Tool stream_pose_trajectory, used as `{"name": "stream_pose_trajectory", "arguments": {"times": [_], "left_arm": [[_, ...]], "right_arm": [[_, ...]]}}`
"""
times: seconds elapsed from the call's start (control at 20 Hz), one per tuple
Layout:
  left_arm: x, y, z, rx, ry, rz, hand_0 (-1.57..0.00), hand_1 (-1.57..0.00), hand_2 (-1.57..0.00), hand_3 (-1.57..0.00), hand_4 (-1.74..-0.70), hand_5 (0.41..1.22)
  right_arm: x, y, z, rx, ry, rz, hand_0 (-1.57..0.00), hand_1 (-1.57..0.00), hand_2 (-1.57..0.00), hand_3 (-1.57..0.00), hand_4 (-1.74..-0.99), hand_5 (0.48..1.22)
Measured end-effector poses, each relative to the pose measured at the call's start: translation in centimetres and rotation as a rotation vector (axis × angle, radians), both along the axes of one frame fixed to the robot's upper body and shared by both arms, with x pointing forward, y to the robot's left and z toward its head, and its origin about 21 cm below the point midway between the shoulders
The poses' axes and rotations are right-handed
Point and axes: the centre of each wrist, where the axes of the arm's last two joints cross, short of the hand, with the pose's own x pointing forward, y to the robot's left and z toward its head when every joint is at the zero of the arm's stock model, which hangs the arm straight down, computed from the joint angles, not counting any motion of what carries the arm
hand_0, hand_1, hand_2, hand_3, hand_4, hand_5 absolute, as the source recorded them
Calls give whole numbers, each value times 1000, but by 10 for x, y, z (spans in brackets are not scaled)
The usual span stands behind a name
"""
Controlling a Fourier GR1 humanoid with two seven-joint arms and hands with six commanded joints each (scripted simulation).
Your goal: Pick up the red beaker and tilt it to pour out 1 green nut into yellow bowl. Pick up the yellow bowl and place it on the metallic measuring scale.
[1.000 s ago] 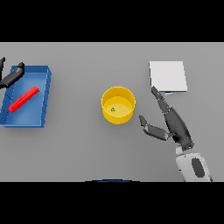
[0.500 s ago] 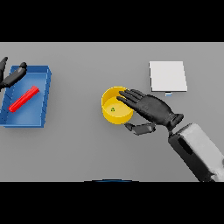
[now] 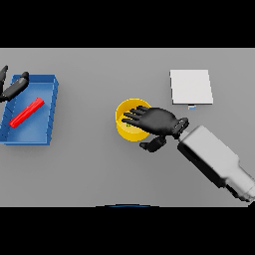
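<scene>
Over yellow bowl (image 3: 123, 130) rim, right robot hand (image 3: 158, 121)

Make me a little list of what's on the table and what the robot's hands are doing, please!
yellow bowl: middle of the table, upright, partly covered by the right hand
right hand: over the bowl, fingers spread across its opening, thumb below its rim; no firm grip visible
green nut: a small green speck inside the bowl
red beaker: lying in the blue tray
blue tray: far left of the table
left hand: at the tray's far left corner, holding nothing
measuring scale: pale square pad, far right, nothing on it
</scene>
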Motion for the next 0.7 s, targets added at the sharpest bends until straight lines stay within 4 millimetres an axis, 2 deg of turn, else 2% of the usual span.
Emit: {"name": "stream_pose_trajectory", "arguments": {"times": [0.1, 0.2, 0.4, 0.45, 0.6, 0.65, 0.7], "left_arm": [[-3, 1, 1, -6, -7, -2, 1, 1, 1, 1, -724, 688], [-3, 6, 0, -3, -5, 0, 1, 1, 1, 1, -723, 684], [-4, 7, 1, -1, -11, -2, 1, 1, 1, 1, -717, 688], [-3, 8, 2, -1, -16, 1, 1, 1, 1, 1, -718, 688], [-6, 8, -1, -12, -17, 1, 1, 1, 1, 1, -713, 686], [-6, 7, -1, -13, -16, 2, 1, 1, 1, 1, -712, 689], [-3, 6, 5, -7, -24, -4, 1, 1, 1, 1, -714, 691]], "right_arm": [[6, 4, -5, -45, 9, -6, 1, 1, 1, 1, -1250, 708], [13, 4, -1, -83, 19, 23, 1, 1, 1, 1, -1266, 720], [15, 20, -6, -136, 40, 32, 1, 1, 1, 1, -1290, 746], [18, 19, -7, -148, 46, 19, 1, 1, 1, 1, -1297, 753], [18, 20, -10, -139, 86, -9, -3, -16, -19, -43, -1336, 810], [18, 21, -8, -144, 88, -14, -110, -97, -86, -96, -1360, 842], [17, 20, -13, -152, 95, -16, -287, -236, -176, -173, -1387, 873]]}}
